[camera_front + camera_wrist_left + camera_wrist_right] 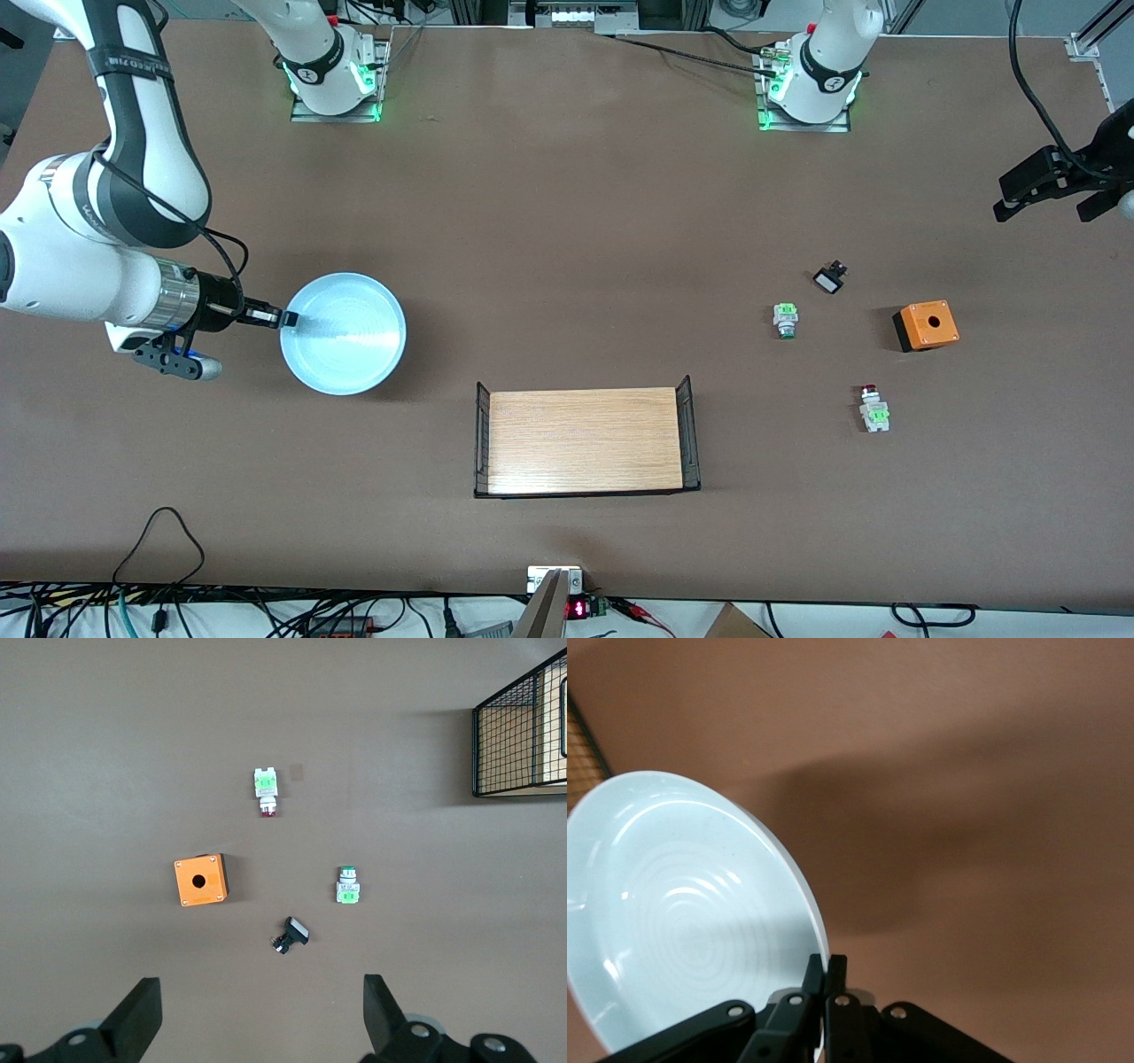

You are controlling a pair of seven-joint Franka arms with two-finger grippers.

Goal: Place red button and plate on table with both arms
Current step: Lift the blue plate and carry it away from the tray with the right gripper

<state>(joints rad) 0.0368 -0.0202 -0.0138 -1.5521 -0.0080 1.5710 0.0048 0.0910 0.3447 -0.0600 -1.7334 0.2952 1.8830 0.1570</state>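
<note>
The light blue plate [344, 333] hangs tilted a little above the table [567, 221] at the right arm's end. My right gripper [288, 319] is shut on its rim. In the right wrist view the fingers [813, 973] pinch the rim of the plate [682, 912], whose shadow falls on the table. The red button [873, 409] lies on its side on the table near the left arm's end; it also shows in the left wrist view [266, 790]. My left gripper [1041, 213] is open and empty, high over the table's edge at that end [261, 992].
A light-wood tray with black wire ends [585, 439] stands mid-table, nearer to the camera. An orange box with a hole [926, 325], a green-and-white button [785, 319] and a small black switch [830, 278] lie close to the red button, farther from the camera.
</note>
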